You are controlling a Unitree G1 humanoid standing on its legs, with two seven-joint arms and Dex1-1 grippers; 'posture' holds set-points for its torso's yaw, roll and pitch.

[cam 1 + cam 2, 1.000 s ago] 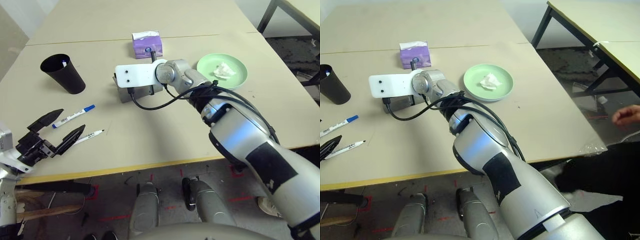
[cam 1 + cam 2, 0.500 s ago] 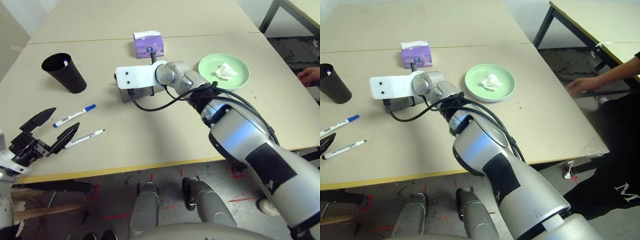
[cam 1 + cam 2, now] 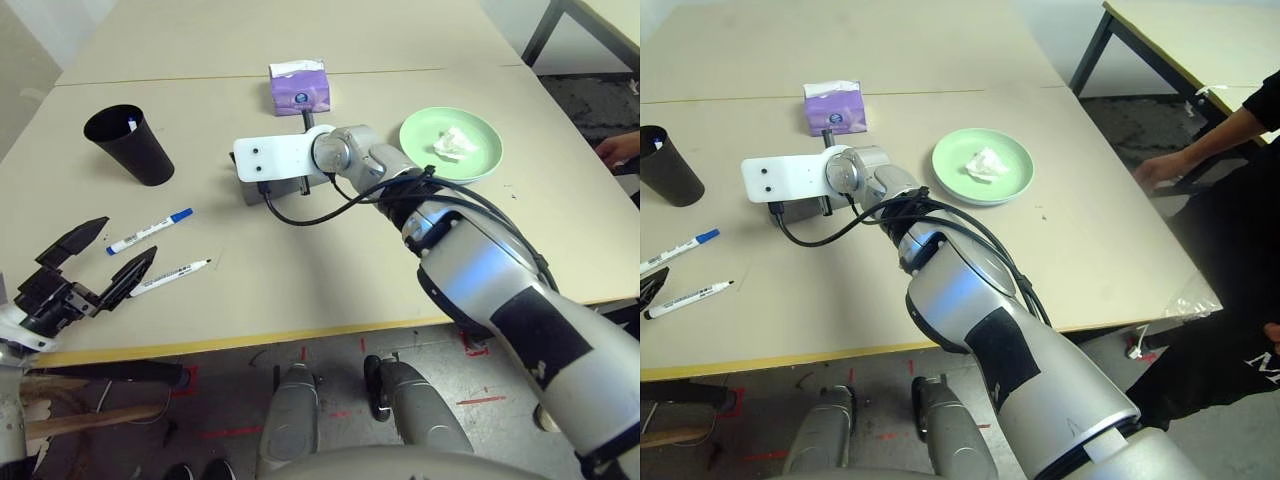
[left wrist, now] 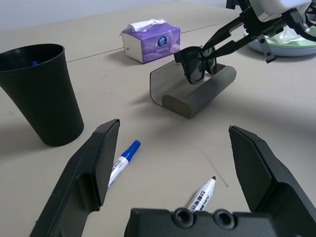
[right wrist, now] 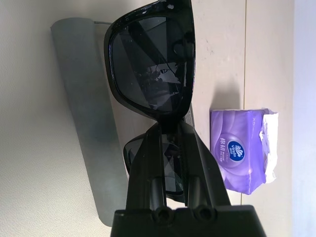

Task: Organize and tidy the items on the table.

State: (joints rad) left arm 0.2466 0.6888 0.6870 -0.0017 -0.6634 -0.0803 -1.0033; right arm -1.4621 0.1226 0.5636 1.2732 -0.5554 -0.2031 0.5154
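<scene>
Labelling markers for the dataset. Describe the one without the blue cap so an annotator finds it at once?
Start at the black cup on the table's left side and come toward the yellowish front edge: two white markers lie there side by side. The marker with the black tip is the one nearer the front edge, beside the open left end effector. Its neighbour, the blue-capped marker, lies closer to the cup.

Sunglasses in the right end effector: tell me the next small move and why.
Probably lower the sunglasses a little into the open grey glasses case and then release. The right end effector is shut on them, and the left wrist view shows them hanging just over the case's hollow. The left end effector is open, near the markers, so it seems uninvolved.
</scene>
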